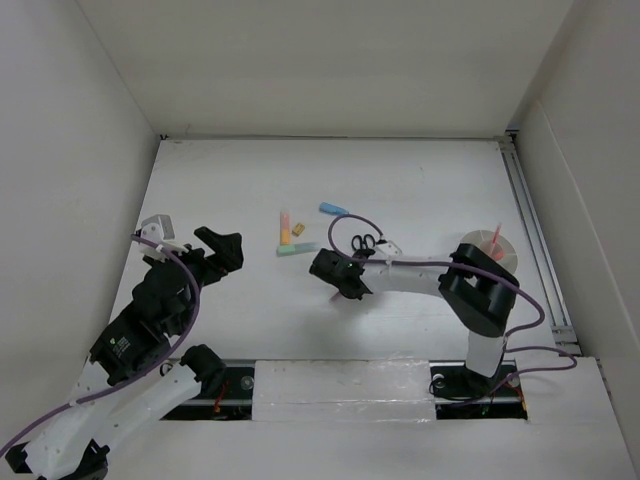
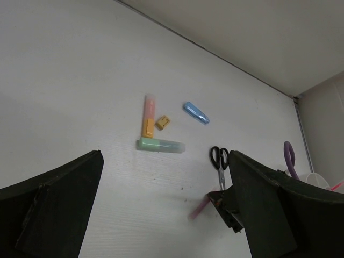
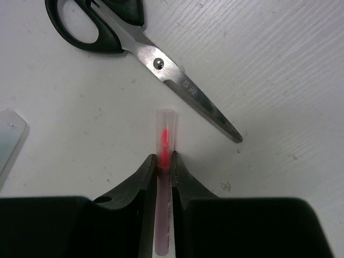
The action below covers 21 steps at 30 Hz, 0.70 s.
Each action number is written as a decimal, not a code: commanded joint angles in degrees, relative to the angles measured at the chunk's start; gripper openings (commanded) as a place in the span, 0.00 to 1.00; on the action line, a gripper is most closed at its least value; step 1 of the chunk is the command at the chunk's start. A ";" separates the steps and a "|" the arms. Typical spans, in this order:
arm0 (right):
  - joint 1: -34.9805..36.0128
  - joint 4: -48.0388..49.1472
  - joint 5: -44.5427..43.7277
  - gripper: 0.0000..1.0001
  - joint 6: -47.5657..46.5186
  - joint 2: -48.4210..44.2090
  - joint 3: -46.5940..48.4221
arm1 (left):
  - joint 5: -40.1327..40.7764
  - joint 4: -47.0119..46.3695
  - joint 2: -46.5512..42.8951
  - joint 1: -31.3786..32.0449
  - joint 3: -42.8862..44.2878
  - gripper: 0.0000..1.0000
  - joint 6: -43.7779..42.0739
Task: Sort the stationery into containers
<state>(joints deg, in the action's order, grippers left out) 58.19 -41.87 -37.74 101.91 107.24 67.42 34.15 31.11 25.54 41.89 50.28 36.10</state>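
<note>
My right gripper (image 1: pixel 341 282) is shut on a thin pink pen (image 3: pixel 164 137), held just above the table beside the black-handled scissors (image 3: pixel 134 45). The left wrist view shows the pen (image 2: pixel 199 207) sticking out of that gripper (image 2: pixel 221 204). The scissors (image 1: pixel 365 241), a light-blue marker (image 1: pixel 333 210), a yellow-orange marker (image 1: pixel 285 221), a tiny yellow-black piece (image 1: pixel 298 231) and a mint-green marker (image 1: pixel 297 249) lie mid-table. The white cup (image 1: pixel 497 247) stands at the right with pink pens in it. My left gripper (image 1: pixel 222 250) is open and empty, left of the markers.
White walls enclose the table on three sides, and a metal rail (image 1: pixel 530 230) runs along the right edge. A purple cable (image 1: pixel 350 222) loops over the right arm near the scissors. The cup's rim (image 2: pixel 317 179) shows at the right of the left wrist view.
</note>
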 commanded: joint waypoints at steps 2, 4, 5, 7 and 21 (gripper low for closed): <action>-0.63 5.56 6.53 0.05 -5.04 2.45 -5.02 | 0.13 -0.79 -0.58 -0.23 1.66 1.00 -0.06; -1.24 8.63 8.20 0.00 -6.80 2.45 -7.03 | 0.13 -0.79 -0.58 -0.23 1.66 1.00 -0.06; -1.24 10.04 8.73 0.00 -9.25 1.92 -7.56 | 0.13 -0.79 -0.58 -0.23 1.66 1.00 -0.06; -1.24 16.53 9.26 0.00 -17.47 0.09 -8.09 | 0.13 -0.79 -0.58 -0.23 1.66 1.00 -0.06; -6.33 39.57 15.16 0.00 -57.33 -21.88 -8.51 | 1.18 -0.79 -0.66 -0.23 1.66 1.00 0.46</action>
<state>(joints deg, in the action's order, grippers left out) 52.90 -9.37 -23.03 56.40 89.91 60.25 34.39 31.14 25.45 41.89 50.28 36.10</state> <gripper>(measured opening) 0.178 0.997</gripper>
